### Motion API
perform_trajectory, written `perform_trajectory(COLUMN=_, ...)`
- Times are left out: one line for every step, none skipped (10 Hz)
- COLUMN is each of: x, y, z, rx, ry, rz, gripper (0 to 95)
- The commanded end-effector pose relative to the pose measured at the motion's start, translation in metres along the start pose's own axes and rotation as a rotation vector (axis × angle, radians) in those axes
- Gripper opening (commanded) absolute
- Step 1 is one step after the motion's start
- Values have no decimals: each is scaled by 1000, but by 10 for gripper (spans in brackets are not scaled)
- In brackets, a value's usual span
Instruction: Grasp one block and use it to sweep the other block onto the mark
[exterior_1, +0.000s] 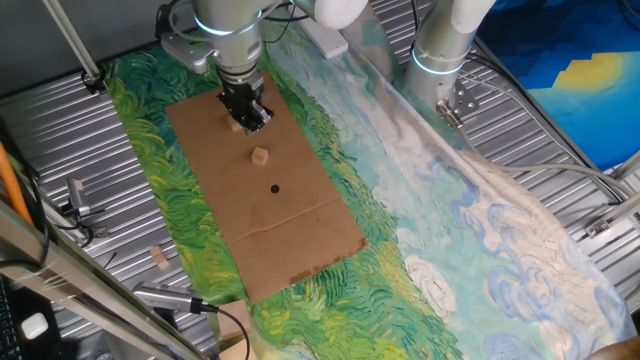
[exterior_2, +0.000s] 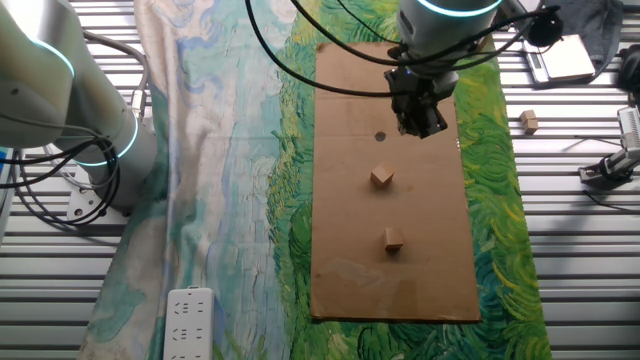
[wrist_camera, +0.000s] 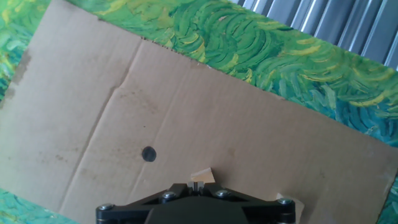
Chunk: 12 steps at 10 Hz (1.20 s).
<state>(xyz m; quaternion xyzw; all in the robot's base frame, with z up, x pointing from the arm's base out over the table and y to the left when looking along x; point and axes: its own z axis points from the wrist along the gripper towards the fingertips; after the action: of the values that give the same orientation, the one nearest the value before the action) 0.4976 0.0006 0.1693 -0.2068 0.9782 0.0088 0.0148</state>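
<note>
A brown cardboard sheet (exterior_1: 300, 230) lies on the painted cloth. The mark (exterior_1: 275, 188) is a small black dot on it, also seen as the mark (exterior_2: 379, 137) and the mark (wrist_camera: 148, 154). One wooden block (exterior_1: 260, 155) sits a short way from the dot. The other block (exterior_1: 237, 126) lies farther along, next to my fingers in this view. They show again as the near block (exterior_2: 381, 177) and the far block (exterior_2: 393, 239). My gripper (exterior_1: 255, 119) hangs above the cardboard, shut and holding nothing. In the hand view one block (wrist_camera: 202, 176) peeks out just past the gripper (wrist_camera: 196, 185).
A spare wooden block (exterior_2: 528, 122) lies on the metal table off the cloth. My own arm's base (exterior_1: 440, 50) stands at the cloth's edge. A power strip (exterior_2: 187, 322) lies near the cloth's corner, and clamps and cables line the table's sides.
</note>
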Motion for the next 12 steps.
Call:
perform_trajectory(x=2, y=1, z=-1, rx=-5, ry=-3, rz=12, gripper=0)
perform_trajectory(x=2, y=1, z=-1, rx=-11, ry=-11, rz=14, gripper=0)
perform_trajectory(x=2, y=1, z=-1, rx=-17, ry=-15, rz=14, gripper=0)
perform_trajectory(x=2, y=1, z=-1, rx=-19, ry=-13, rz=21, gripper=0)
perform_trajectory(x=2, y=1, z=-1, rx=-20, ry=-17, rz=18, gripper=0)
perform_trajectory(x=2, y=1, z=-1, rx=-19, ry=-15, rz=16, gripper=0)
perform_trajectory(x=2, y=1, z=-1, rx=-17, ry=-12, rz=15, gripper=0)
perform_trajectory(x=2, y=1, z=-1, rx=-16, ry=-12, rz=12, gripper=0)
perform_trajectory(x=2, y=1, z=-1, rx=-15, ry=-11, rz=9, gripper=0)
perform_trajectory(x=2, y=1, z=-1, rx=-15, ry=-11, rz=5, gripper=0)
perform_trajectory(x=2, y=1, z=-1, rx=-12, ry=-8, rz=-2, gripper=0)
perform_trajectory(x=2, y=1, z=-1, rx=-7, ry=-5, rz=-10, gripper=0)
